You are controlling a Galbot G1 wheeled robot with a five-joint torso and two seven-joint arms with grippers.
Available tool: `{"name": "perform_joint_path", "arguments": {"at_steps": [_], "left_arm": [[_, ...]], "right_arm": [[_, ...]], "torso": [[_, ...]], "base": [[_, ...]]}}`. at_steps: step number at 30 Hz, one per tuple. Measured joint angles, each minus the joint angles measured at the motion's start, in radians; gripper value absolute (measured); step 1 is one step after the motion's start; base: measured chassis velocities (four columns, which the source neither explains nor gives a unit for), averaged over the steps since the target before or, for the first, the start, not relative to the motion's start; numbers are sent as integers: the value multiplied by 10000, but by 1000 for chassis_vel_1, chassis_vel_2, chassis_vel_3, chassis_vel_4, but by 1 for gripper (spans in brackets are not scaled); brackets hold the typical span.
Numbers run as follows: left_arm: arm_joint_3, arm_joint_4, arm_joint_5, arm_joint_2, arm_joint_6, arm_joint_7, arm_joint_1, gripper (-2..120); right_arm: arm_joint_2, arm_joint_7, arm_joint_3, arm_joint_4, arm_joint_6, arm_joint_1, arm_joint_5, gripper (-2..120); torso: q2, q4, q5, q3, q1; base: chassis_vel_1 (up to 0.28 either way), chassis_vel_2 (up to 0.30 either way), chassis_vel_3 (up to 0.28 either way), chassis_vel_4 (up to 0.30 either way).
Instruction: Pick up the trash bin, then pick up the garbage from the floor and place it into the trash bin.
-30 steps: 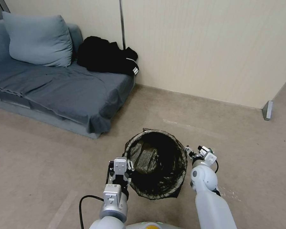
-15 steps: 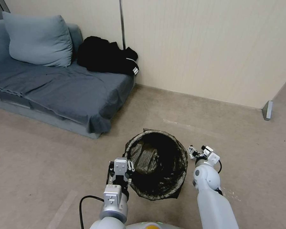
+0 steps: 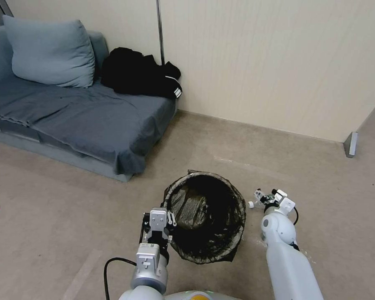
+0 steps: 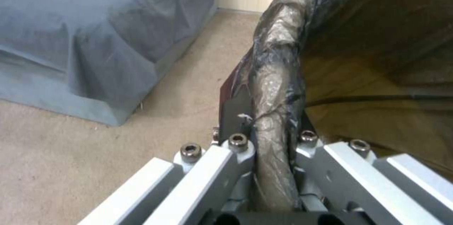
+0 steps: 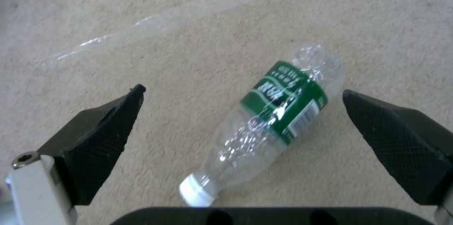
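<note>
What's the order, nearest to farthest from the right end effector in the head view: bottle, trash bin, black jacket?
1. Bottle, on the floor right by the open right end effector.
2. Trash bin, to its left.
3. Black jacket, far off on the sofa.

1. The bottle (image 5: pixel 264 126) lying on the floor (image 5: pixel 141 41) carries a green label (image 5: pixel 285 101) with white lettering, but the letters are too blurred to read.
2. The same label has a white barcode patch; its digits are not legible.
</note>
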Motion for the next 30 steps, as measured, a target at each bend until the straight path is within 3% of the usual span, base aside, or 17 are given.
{"name": "perform_joint_path", "arguments": {"at_steps": [30], "left_arm": [[7,179,252,-15,-75,-28,145,0]], "right_arm": [[-322,-362,204,-2899,581,1054,306,100]], "torso": [[0,1,-1,0,-1]], "base": [[0,0,0,0]]}}
